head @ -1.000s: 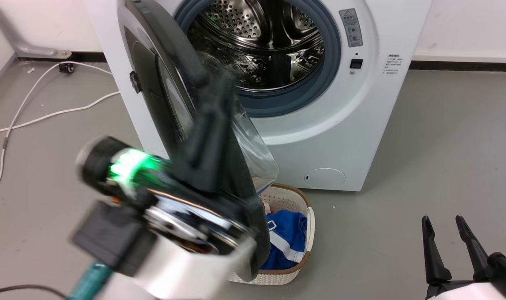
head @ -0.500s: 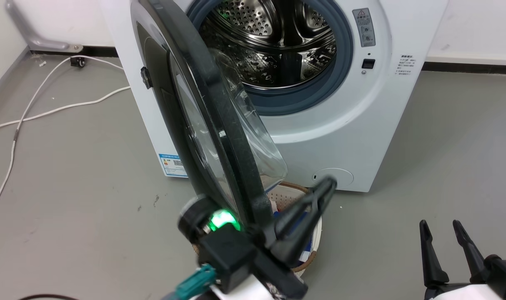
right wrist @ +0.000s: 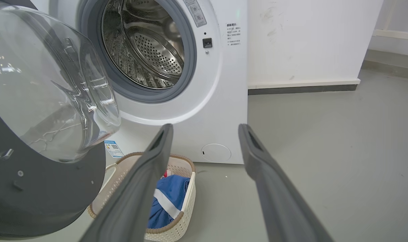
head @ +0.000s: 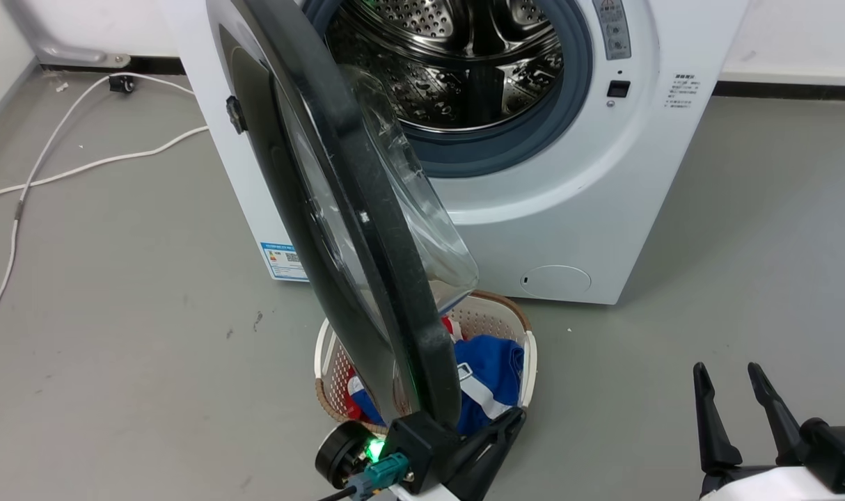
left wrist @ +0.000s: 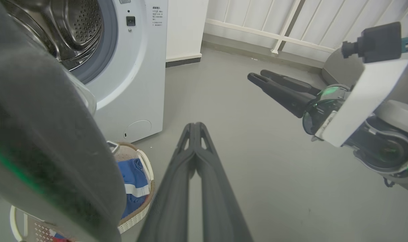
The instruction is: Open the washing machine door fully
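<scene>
The washing machine door (head: 367, 229) is a black ring with a bulging clear glass bowl (head: 422, 209). It stands swung out, edge-on to the head view, hinged on the left of the white washer (head: 569, 209). My left gripper (head: 514, 416) is shut on nothing, low at the door's bottom rim and pointing right. In the left wrist view its fingers (left wrist: 194, 125) lie together, with the door (left wrist: 49, 141) close on their left. My right gripper (head: 725, 369) is open at the lower right, away from the door. Between its fingers (right wrist: 205, 127) is the washer front, with the door (right wrist: 39, 188) on the left.
The steel drum (head: 457, 56) is exposed behind a grey rubber ring. A white basket (head: 495, 313) with blue clothes (head: 492, 376) sits on the floor under the door. White cables (head: 81, 167) trail at the left. A small round white flap (head: 556, 280) is low on the washer.
My left arm has dropped from beside the door's inner face down to its bottom rim, fingers shut throughout. The door's angle is about the same. The right gripper has stayed put.
</scene>
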You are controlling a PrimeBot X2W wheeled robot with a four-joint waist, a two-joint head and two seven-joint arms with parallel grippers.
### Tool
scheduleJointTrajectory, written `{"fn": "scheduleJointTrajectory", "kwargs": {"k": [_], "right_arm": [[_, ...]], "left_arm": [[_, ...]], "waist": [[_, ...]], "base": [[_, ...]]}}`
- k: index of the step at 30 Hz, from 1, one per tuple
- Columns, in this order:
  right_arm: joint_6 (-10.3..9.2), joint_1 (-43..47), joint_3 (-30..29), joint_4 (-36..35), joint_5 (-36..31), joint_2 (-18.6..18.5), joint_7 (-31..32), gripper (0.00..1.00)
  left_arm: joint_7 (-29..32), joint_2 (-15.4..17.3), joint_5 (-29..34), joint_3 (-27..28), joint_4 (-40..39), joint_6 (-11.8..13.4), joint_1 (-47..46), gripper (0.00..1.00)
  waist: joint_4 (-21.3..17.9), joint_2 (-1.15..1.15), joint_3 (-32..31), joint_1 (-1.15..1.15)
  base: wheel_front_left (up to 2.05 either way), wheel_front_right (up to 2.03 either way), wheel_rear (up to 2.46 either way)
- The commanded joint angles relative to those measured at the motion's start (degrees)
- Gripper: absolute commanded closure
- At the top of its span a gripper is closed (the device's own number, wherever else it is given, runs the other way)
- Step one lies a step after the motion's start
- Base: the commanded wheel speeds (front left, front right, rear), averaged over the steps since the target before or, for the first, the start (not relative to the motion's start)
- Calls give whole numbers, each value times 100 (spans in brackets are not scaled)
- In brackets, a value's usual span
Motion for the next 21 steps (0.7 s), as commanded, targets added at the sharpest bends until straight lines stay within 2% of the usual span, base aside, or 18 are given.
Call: {"fn": "scheduleJointTrajectory", "kwargs": {"k": [1, 10, 21], "right_arm": [[1, -111, 16, 29, 47, 13, -35, 0], [1, -251, 100, 205, 87, 13, -47, 0], [1, -315, -3, 385, 104, 13, -43, 0]], "left_arm": [[-76, -24, 39, 9, 132, 20, -7, 100], [-501, -159, 97, 308, 766, 354, -200, 100], [-728, -201, 41, 409, 759, 566, -94, 100]], "waist": [[-9, 0, 22, 0], [-106, 0, 134, 0], [72, 0, 161, 0]], "base": [[0, 0, 0], [0, 0, 0], [0, 0, 0]]}}
